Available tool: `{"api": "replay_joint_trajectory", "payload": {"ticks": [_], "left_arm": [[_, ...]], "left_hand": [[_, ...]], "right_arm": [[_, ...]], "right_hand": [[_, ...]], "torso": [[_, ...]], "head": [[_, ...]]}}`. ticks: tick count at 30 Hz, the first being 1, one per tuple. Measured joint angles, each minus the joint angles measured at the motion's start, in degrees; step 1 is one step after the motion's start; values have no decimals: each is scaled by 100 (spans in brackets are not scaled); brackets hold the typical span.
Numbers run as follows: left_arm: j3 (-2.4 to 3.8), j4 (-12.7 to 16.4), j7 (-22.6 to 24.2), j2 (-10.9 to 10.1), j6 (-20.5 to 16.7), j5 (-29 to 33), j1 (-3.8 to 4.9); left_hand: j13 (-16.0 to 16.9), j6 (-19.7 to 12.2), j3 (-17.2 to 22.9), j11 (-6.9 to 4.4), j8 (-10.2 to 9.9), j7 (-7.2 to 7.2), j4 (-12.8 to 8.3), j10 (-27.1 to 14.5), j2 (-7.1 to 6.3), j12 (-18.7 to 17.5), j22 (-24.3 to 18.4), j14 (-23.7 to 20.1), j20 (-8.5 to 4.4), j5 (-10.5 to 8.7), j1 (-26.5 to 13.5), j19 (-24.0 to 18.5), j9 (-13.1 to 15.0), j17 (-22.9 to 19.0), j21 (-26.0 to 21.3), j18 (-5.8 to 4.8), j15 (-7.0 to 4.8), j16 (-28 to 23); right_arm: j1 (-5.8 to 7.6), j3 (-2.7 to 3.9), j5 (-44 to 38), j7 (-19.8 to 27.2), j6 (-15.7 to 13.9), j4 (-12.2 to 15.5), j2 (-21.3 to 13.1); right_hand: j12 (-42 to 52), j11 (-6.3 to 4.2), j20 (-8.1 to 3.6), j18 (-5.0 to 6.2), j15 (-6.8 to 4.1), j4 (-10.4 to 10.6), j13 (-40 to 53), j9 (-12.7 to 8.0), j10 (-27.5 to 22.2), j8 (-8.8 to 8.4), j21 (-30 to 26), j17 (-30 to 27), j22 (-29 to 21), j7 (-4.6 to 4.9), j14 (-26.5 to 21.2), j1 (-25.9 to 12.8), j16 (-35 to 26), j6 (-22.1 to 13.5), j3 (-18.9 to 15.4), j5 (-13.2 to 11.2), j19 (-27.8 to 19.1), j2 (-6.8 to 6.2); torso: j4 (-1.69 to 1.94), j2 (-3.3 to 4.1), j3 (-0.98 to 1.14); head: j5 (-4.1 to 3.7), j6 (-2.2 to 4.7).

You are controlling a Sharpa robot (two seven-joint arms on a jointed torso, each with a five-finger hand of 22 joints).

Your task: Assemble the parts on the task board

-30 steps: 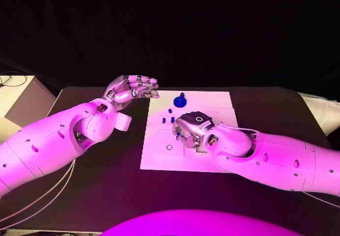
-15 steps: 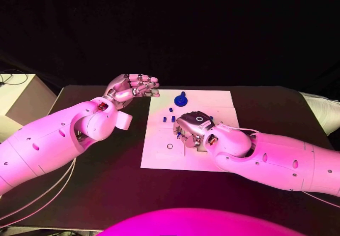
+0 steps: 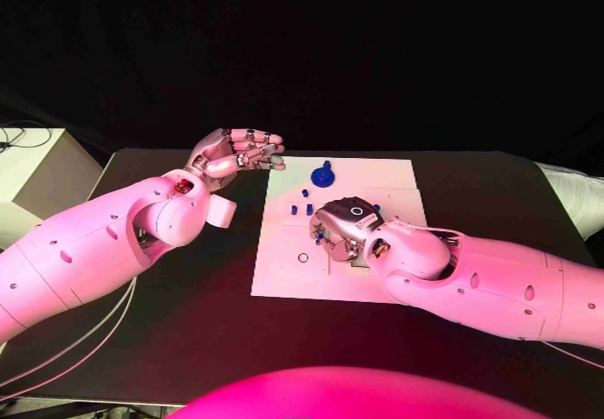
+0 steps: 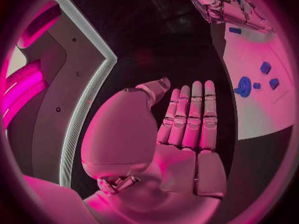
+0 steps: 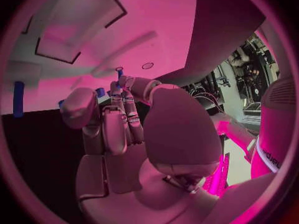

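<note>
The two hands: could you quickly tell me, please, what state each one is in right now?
Left hand: raised beside the task board, fingers straight, holding nothing.
Right hand: over the board, pinching a small blue part.

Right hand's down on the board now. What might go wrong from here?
1. The right hand seems to pinch a small blue part at its fingertips; a thin grip like that may slip or tilt.
2. Loose blue pieces lie on the task board just beside that hand and may get knocked.
3. The hand covers its work spot in the head view. The left hand holds nothing and cannot help.
</note>
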Motion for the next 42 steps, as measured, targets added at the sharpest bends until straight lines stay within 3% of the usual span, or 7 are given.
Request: {"api": "replay_joint_trajectory", "payload": {"ticks": [42], "left_arm": [[0, 0, -23, -5, 4, 0, -1]], "left_hand": [[-2, 0, 0, 22, -23, 0, 0, -22, 0, -30, -18, 0, 0, 0, 0, 0, -6, 16, -21, 0, 0, -23]], "right_arm": [[-46, -43, -66, -19, 74, -197, 152]], "right_hand": [[-13, 10, 0, 0, 0, -17, 0, 7, 12, 0, -3, 0, 0, 0, 0, -25, 0, 0, 16, 9, 0, 25]], "torso": [[3, 2, 0]], "head": [[36, -60]]}}
